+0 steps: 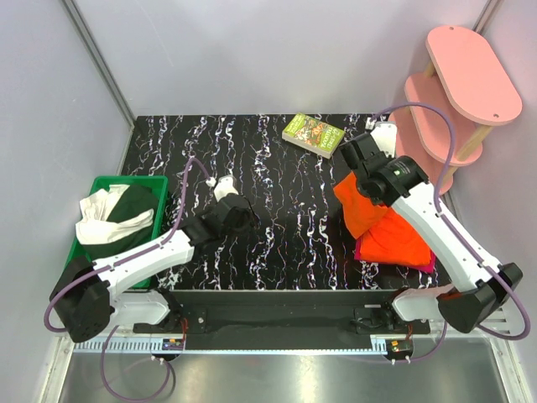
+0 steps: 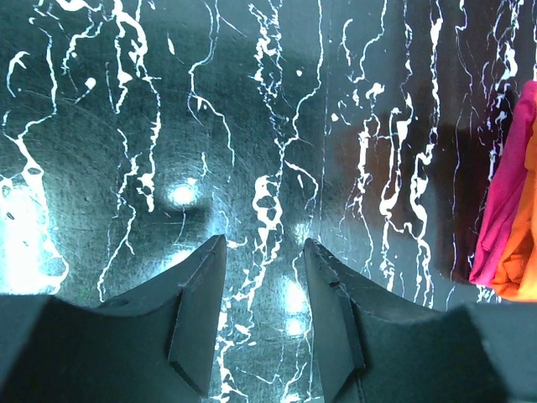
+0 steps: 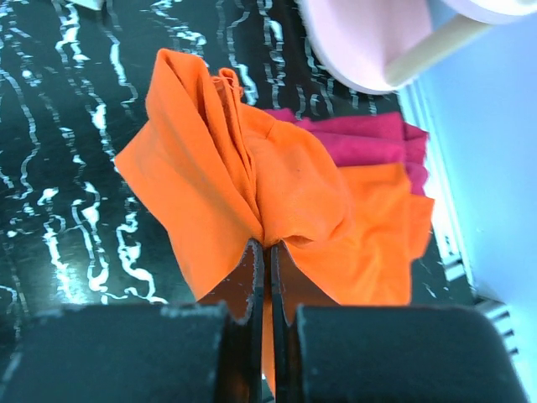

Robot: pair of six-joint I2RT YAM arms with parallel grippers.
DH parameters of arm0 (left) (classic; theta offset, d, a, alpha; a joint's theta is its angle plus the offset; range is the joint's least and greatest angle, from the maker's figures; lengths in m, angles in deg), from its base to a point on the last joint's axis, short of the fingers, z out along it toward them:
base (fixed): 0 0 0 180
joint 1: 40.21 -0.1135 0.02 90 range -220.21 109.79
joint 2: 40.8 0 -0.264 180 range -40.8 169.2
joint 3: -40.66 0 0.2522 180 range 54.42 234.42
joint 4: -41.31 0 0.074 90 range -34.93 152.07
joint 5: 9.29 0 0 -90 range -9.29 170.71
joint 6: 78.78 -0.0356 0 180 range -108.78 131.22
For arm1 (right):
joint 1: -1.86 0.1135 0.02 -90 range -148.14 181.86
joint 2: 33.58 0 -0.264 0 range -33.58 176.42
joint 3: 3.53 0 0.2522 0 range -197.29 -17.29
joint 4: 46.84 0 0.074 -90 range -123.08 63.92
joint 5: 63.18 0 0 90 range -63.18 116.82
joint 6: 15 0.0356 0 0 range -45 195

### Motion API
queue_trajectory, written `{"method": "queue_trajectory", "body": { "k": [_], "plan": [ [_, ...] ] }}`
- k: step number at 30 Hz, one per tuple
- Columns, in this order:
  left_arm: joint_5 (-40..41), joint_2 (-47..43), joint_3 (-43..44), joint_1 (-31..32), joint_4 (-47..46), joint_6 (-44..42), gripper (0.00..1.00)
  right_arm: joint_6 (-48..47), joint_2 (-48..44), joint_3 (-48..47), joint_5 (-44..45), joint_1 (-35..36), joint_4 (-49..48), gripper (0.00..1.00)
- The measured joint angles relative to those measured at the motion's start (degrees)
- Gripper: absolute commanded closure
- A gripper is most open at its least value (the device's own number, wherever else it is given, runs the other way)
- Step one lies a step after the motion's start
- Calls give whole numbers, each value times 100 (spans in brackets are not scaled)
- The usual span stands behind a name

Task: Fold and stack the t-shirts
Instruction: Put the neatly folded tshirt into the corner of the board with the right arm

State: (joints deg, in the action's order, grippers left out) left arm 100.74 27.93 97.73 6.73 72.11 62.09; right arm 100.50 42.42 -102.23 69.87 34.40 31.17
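My right gripper (image 1: 351, 176) (image 3: 267, 245) is shut on a bunched fold of a bright orange t-shirt (image 1: 362, 210) (image 3: 226, 168), lifting it so it hangs crumpled above the table's right side. Below and right of it lies the rest of the orange t-shirt (image 1: 398, 242) (image 3: 382, 243) on top of a magenta-red t-shirt (image 1: 426, 265) (image 3: 369, 138). My left gripper (image 1: 243, 217) (image 2: 264, 243) hovers open over bare black marbled tabletop (image 2: 168, 126) near the middle, nothing between its fingers. In the left wrist view the magenta shirt (image 2: 508, 201) and orange cloth (image 2: 524, 269) show at the right edge.
A green bin (image 1: 155, 181) with white and dark green clothes sits at the table's left edge. A book (image 1: 313, 134) lies at the back centre. A pink tiered shelf (image 1: 461, 75) (image 3: 369, 42) stands just off the back right corner, close to the right arm.
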Motion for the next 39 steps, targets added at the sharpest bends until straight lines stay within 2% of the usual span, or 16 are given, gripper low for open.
{"method": "queue_trajectory", "body": {
  "k": [9, 20, 30, 35, 39],
  "plan": [
    [-92, 2, 0, 66, -24, 0, 54, 208, -662, 476, 256, -142, 494, 100],
    [-273, -4, 0, 116, -35, -4, 54, 608, -833, 1434, 297, -625, 791, 100],
    [-356, -424, -83, 129, -9, -4, 54, 688, -448, 1130, 448, -1176, 1130, 100],
    [-404, -603, -83, 129, -13, -17, 54, 625, -197, 568, 496, -1764, 1207, 100],
    [-498, -614, -83, 140, 4, -66, 54, 614, 13, 509, 420, -2247, 1217, 100]
  ]
}}
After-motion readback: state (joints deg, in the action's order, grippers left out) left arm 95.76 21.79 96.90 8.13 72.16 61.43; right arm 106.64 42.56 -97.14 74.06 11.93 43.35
